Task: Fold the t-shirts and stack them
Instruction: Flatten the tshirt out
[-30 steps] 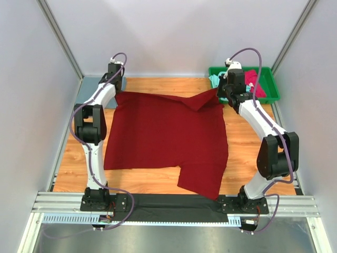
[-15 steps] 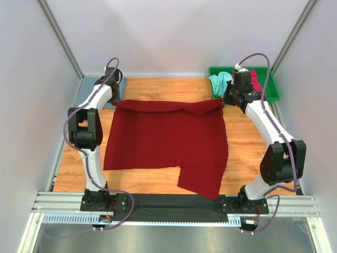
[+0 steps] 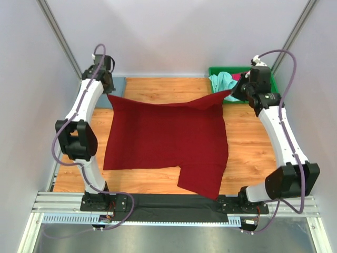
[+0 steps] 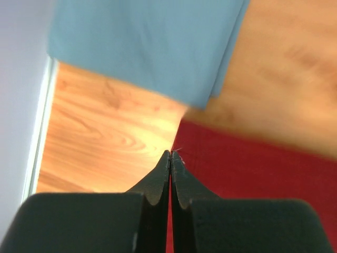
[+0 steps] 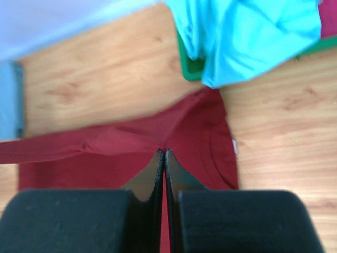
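A dark red t-shirt [image 3: 163, 137] lies spread across the wooden table, its near part hanging over the front edge. My left gripper [image 3: 109, 95] is shut on its far left corner, and the cloth [image 4: 253, 163] shows pinched at my fingertips [image 4: 171, 153]. My right gripper [image 3: 233, 94] is shut on the far right corner, where red cloth [image 5: 131, 142] meets my gripper [image 5: 163, 152]. The far edge is lifted and pulled taut between them. A slate grey-blue shirt [image 3: 118, 84] [image 4: 147, 47] lies folded at the far left. A mint green shirt [image 3: 222, 81] [image 5: 247, 37] hangs over the tray's edge. A pinkish-red shirt [image 5: 329, 16] shows just behind it.
A green plastic tray [image 3: 274, 84] stands at the far right corner, its rim [image 5: 192, 66] showing in the right wrist view. Grey walls close in the table on three sides. Bare wood [image 3: 253, 147] lies right of the red shirt.
Both arms have risen and swung outward and back. The red shirt's far edge has lifted off the table and been stretched wider between the two grippers.
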Robot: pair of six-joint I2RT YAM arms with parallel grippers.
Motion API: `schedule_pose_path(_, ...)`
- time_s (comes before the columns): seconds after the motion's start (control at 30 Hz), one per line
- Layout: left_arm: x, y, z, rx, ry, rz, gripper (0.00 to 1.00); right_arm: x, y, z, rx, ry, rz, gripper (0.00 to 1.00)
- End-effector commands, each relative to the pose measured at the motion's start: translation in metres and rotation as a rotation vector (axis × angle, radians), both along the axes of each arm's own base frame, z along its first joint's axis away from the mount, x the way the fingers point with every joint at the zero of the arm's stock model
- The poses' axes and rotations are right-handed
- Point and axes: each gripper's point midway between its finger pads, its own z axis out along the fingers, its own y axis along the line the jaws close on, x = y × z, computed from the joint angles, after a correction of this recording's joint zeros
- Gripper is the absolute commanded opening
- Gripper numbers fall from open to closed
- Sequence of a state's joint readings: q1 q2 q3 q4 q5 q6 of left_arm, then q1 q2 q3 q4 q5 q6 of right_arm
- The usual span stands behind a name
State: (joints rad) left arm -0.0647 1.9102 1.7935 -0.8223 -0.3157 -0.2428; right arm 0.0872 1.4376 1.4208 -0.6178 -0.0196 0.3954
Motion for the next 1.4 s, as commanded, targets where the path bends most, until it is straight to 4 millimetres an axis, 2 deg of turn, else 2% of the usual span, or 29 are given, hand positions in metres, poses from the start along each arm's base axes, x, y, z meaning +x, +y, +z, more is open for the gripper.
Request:
schedule_pose_path(0.0,-0.005,0.0,0.144,-0.066,-0.339,0.042,0.0,-0.018,0.009,0.121,0.082,-0.301,0.031,0.0)
schedule_pose_path(0.03,-0.015,0.0,0.175,-0.076,-0.409,0.039,0.0,-0.034,0.01,0.158,0.097,-0.388,0.043,0.0)
schedule_pose_path(0.1,-0.026,-0.002,0.228,-0.095,-0.543,0.024,0.0,-0.061,0.014,0.2,0.127,-0.493,0.078,0.0)
schedule_pose_path(0.13,-0.043,-0.001,0.259,-0.1,-0.622,0.025,0.0,-0.074,0.016,0.224,0.144,-0.552,0.091,0.0)
schedule_pose_path(0.2,-0.065,0.002,0.303,-0.106,-0.742,0.025,0.0,-0.098,0.022,0.253,0.188,-0.623,0.124,0.0)
schedule_pose_path(0.23,-0.091,0.003,0.334,-0.11,-0.827,0.023,0.0,-0.119,0.024,0.271,0.192,-0.679,0.142,0.0)
schedule_pose_path(0.3,-0.12,0.004,0.37,-0.109,-0.945,0.005,0.0,-0.151,0.02,0.299,0.172,-0.773,0.151,0.0)
schedule_pose_path(0.33,-0.156,0.006,0.399,-0.11,-1.044,-0.007,0.0,-0.165,0.021,0.309,0.169,-0.81,0.161,0.0)
schedule_pose_path(0.37,-0.175,0.005,0.412,-0.101,-1.097,-0.032,0.0,-0.198,0.016,0.33,0.157,-0.894,0.164,0.0)
schedule_pose_path(0.4,-0.189,0.004,0.425,-0.1,-1.159,-0.046,0.0,-0.214,0.013,0.339,0.152,-0.936,0.161,0.0)
schedule_pose_path(0.43,-0.228,0.005,0.445,-0.101,-1.247,-0.059,0.0,-0.231,0.011,0.347,0.147,-0.979,0.165,0.0)
schedule_pose_path(0.47,-0.246,0.003,0.454,-0.093,-1.287,-0.084,0.0,-0.259,0.006,0.358,0.147,-1.04,0.165,0.0)
schedule_pose_path(0.5,-0.278,0.004,0.468,-0.091,-1.36,-0.099,0.0,-0.274,0.002,0.364,0.14,-1.076,0.16,0.0)
schedule_pose_path(0.53,-0.294,0.002,0.475,-0.088,-1.393,-0.117,0.0,-0.287,0.0,0.368,0.141,-1.105,0.162,0.0)
schedule_pose_path(0.57,-0.309,0.002,0.48,-0.086,-1.421,-0.123,0.0,-0.31,-0.004,0.374,0.144,-1.152,0.164,0.0)
schedule_pose_path(0.6,-0.336,0.003,0.49,-0.083,-1.473,-0.132,0.0,-0.322,-0.006,0.38,0.149,-1.183,0.167,0.0)
schedule_pose_path(0.67,-0.361,0.005,0.5,-0.07,-1.522,-0.136,0.0,-0.353,-0.009,0.391,0.158,-1.249,0.181,0.0)
schedule_pose_path(0.77,-0.391,0.01,0.512,-0.07,-1.585,-0.131,0.0,-0.376,-0.013,0.402,0.176,-1.306,0.186,0.0)
schedule_pose_path(0.8,-0.394,0.013,0.514,-0.067,-1.595,-0.122,0.0,-0.385,-0.015,0.409,0.185,-1.332,0.181,0.0)
schedule_pose_path(0.9,-0.391,0.018,0.519,-0.054,-1.597,-0.1,0.0,-0.383,-0.016,0.415,0.187,-1.337,0.172,0.0)
schedule_pose_path(0.97,-0.371,0.018,0.517,-0.051,-1.563,-0.09,0.0,-0.358,-0.014,0.413,0.18,-1.298,0.16,0.0)
schedule_pose_path(1.07,-0.324,0.013,0.506,-0.041,-1.474,-0.093,0.0,-0.318,-0.006,0.412,0.176,-1.24,0.159,0.0)
schedule_pose_path(1.1,-0.298,0.01,0.497,-0.03,-1.421,-0.091,0.0,-0.305,-0.006,0.409,0.172,-1.219,0.146,0.0)
schedule_pose_path(1.13,-0.28,0.011,0.488,-0.015,-1.376,-0.08,0.0,-0.274,-0.001,0.396,0.157,-1.156,0.14,0.0)
schedule_pose_path(1.2,-0.226,0.004,0.45,0.009,-1.233,-0.097,0.0,-0.241,0.0,0.38,0.133,-1.101,0.111,0.0)
schedule_pose_path(1.23,-0.209,0.002,0.433,0.017,-1.179,-0.104,0.0,-0.225,0.001,0.37,0.125,-1.074,0.1,0.0)
schedule_pose_path(1.27,-0.178,-0.003,0.396,0.029,-1.081,-0.119,0.0,-0.194,0.005,0.345,0.114,-1.003,0.09,0.0)
schedule_pose_path(1.33,-0.142,-0.005,0.347,0.048,-0.956,-0.121,0.0,-0.168,0.008,0.32,0.104,-0.943,0.083,0.0)
schedule_pose_path(1.37,-0.118,-0.008,0.301,0.06,-0.858,-0.129,0.0,-0.141,0.014,0.285,0.095,-0.866,0.086,0.0)
